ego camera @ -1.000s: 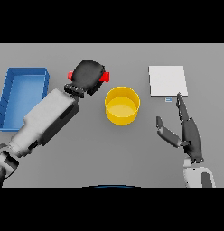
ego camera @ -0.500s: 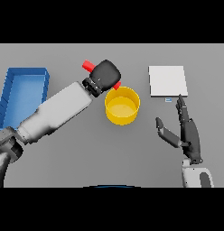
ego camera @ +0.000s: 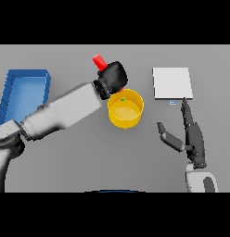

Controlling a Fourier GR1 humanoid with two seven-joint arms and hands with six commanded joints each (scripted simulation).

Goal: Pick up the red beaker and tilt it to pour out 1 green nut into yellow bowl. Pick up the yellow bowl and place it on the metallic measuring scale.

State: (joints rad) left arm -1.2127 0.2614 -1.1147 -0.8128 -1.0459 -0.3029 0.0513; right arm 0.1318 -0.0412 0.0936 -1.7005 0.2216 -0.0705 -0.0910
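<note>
**Head view: beaker tipped over the yellow bowl**

Fingers of the left hand [ego camera: 114,77] are curled round the red beaker [ego camera: 99,60], most of which is hidden behind the dark hand (one red end pokes out up and to the left, and a bit of the other shows below the hand at the bowl's rim). The hand hangs over the far-left rim of the yellow bowl [ego camera: 126,116], and a small green nut [ego camera: 123,99] shows just inside that rim. Right of the bowl, well apart, lies the metallic measuring scale [ego camera: 171,83]. The right hand [ego camera: 193,139] sits below the scale above the grey worktop [ego camera: 135,157], fingers straight, holding nothing. A blue tray [ego camera: 10,90] lies at far left.
</note>
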